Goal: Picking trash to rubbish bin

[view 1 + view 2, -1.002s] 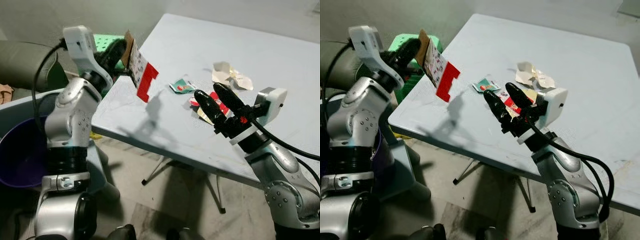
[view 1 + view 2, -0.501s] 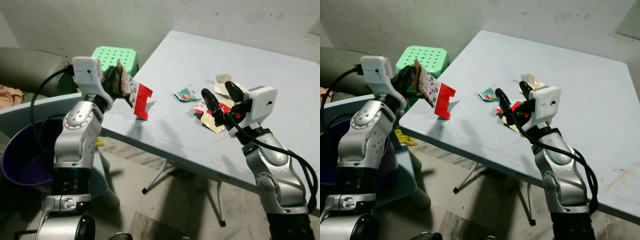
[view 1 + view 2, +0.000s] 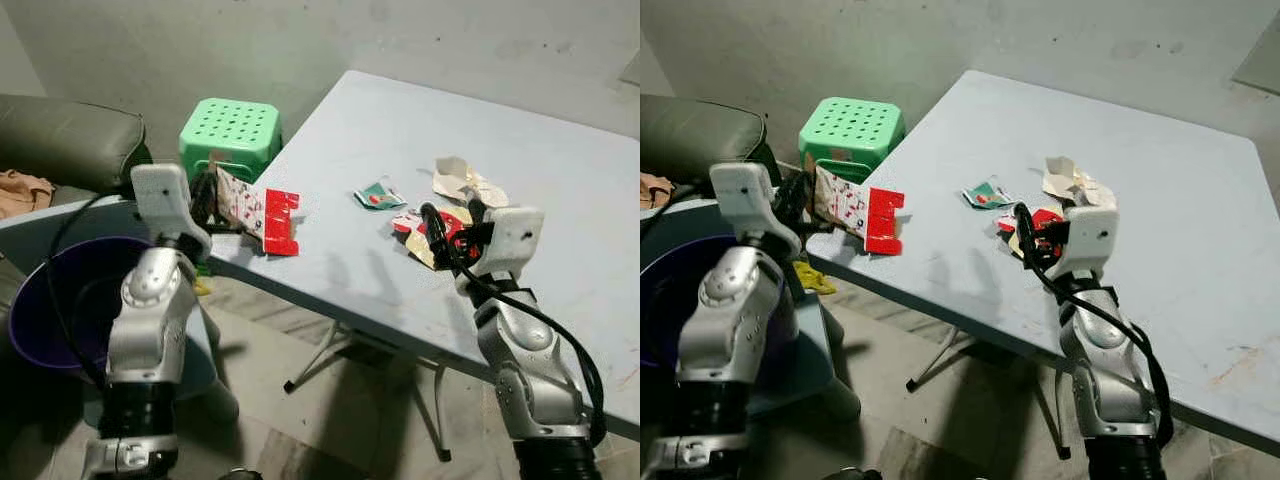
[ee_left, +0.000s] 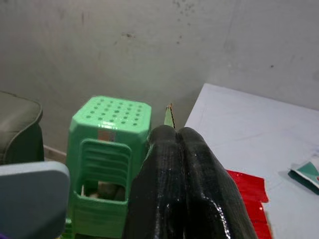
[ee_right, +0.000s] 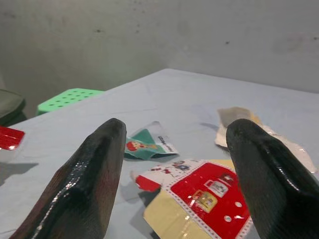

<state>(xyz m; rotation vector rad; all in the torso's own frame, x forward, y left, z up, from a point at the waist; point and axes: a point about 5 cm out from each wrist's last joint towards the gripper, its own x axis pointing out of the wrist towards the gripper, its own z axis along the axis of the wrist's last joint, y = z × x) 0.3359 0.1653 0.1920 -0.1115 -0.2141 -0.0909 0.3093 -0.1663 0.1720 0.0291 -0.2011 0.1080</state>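
My left gripper is shut on a red-and-white wrapper, holding it at the table's near left corner. In the left wrist view the fingers are pressed together, with the wrapper's red part sticking out to the right. My right gripper stands open just above a red-and-yellow wrapper lying on the grey table. A small green-and-white wrapper and a crumpled beige paper lie a little beyond it. A purple rubbish bin sits low to my left.
A green plastic stool stands past the table's left corner. A dark sofa is behind the bin, against the grey wall. The table's folding legs stand on the concrete floor.
The camera has shifted. My left arm has come down, bringing the held wrapper from mid-air to the table's corner. My right gripper has moved forward over the red-and-yellow wrapper.
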